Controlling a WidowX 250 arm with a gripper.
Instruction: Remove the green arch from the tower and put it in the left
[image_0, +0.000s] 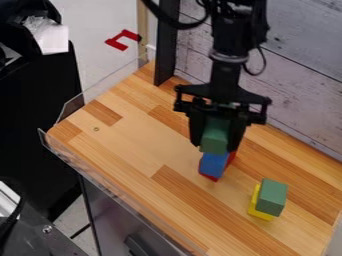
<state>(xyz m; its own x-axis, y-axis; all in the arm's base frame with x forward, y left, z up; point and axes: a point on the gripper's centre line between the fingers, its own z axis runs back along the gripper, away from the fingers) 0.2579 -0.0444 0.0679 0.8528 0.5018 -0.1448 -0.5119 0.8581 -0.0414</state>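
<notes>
Atop the small tower: the green wooden arch block (214, 137) sits right over the blue wooden block (214, 165); I can't tell whether they touch. A slanted lift could drag the blue one off the red wooden piece (212, 177) at its foot.
Smooth green sides: a shallow hold there might let the arch twist or slip on its way left.
Black robot arm (229, 65): it comes in from the far edge, right of centre, wrist upright, pointing down.
Black two-finger gripper (214, 143): apparently clamped on the arch, a finger snug against either side.
Wooden counter (127, 145): its left stretch is the likely goal.
Near right: a second green block (272, 197) rests on a yellow block (257, 206), well apart.
</notes>
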